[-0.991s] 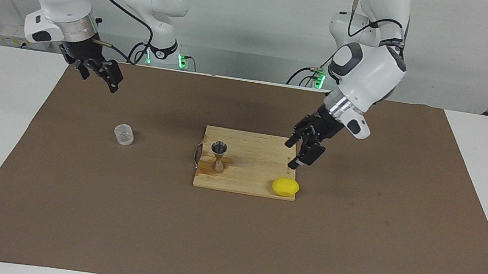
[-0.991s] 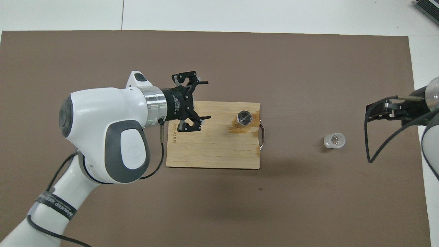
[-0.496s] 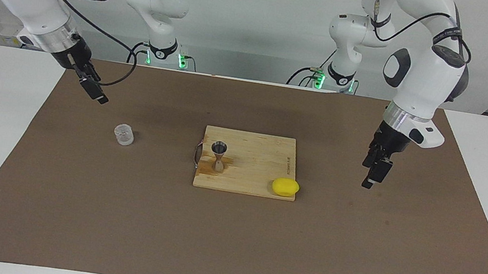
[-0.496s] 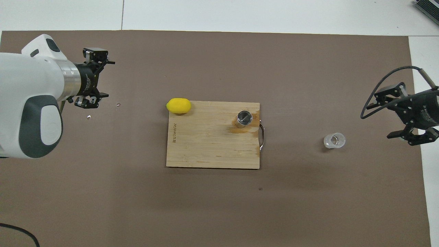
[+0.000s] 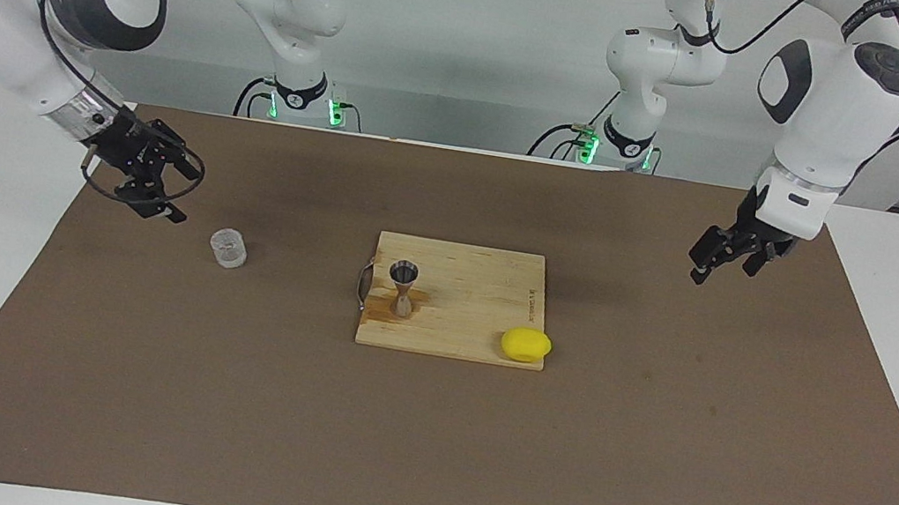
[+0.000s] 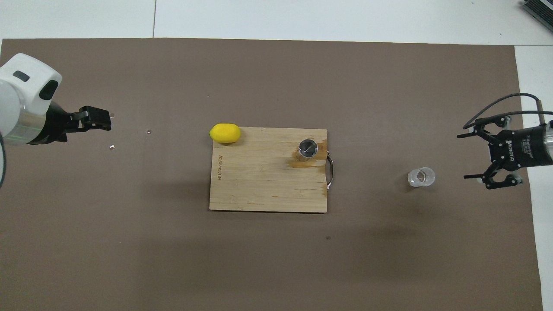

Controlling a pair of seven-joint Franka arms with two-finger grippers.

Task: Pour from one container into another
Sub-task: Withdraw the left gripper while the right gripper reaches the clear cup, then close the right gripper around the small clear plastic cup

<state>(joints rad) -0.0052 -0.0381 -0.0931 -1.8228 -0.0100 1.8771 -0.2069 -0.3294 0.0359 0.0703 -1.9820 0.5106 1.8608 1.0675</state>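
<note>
In the facing view, at the left of the frame, the right gripper [image 5: 175, 194] hangs well above the brown mat [image 5: 650, 461] with its fingers spread wide apart and empty, aimed at the glass cup [image 5: 228, 248], which stands upright on the mat just beside it and well apart from the board; at centre frame the cutting board [image 5: 483, 329] carries the steel jigger [image 5: 403, 287], upright near its handle end with a wet stain about its foot, and the lemon [image 5: 526, 345] at the board's lower right corner; at the upper right of the frame the left gripper [image 5: 721, 256] moves through the air over bare mat, empty, its fingers seemingly apart though seen edge-on; the step in hand looks like the reach for the cup, not yet touched; the next move calls for sliding the open fingers around the cup's wall, closing gently on the slippery glass, then lifting it level, carrying it to the jigger's narrow mouth and tipping slowly.
</note>
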